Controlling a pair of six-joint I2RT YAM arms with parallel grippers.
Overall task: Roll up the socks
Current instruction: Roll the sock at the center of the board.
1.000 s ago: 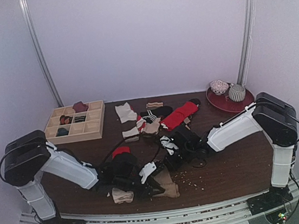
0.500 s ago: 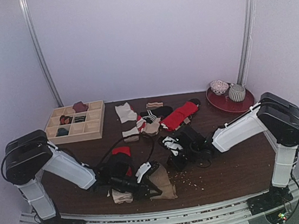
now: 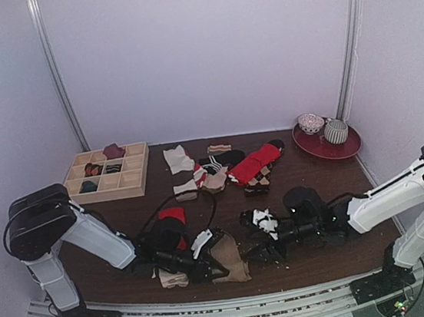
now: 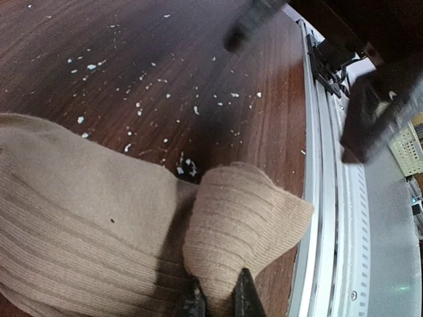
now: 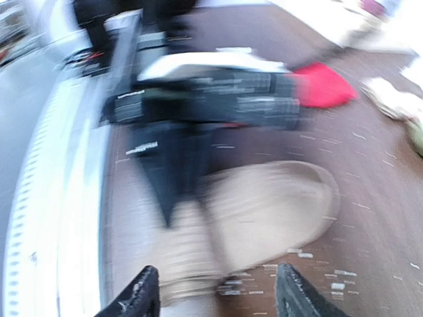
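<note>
— The right arm (image 3: 391, 198) has swung away from mid-table in the last second. It now lies low near the front edge of the table (image 3: 332, 190), and its jaws have parted.

— And the left arm (image 3: 90, 239)?

— Hardly shifted; it reaches across the near left, low over the wood.

— Where are the socks?

— The tan sock (image 3: 227, 253) lies rumpled at the near edge between the two grippers. The red sock (image 3: 171, 214) is just behind the left wrist, partly hidden by it.

— What about the grippers?

— The left gripper (image 4: 218, 302) is clenched on a folded-up end of the tan sock. The right gripper (image 5: 217, 297) is released, its fingers spread and holding nothing; it faces the tan sock, though that view is blurred.

— Anything smaller?

— Pale crumbs (image 4: 139, 105) are scattered on the wood beside the sock.
</note>
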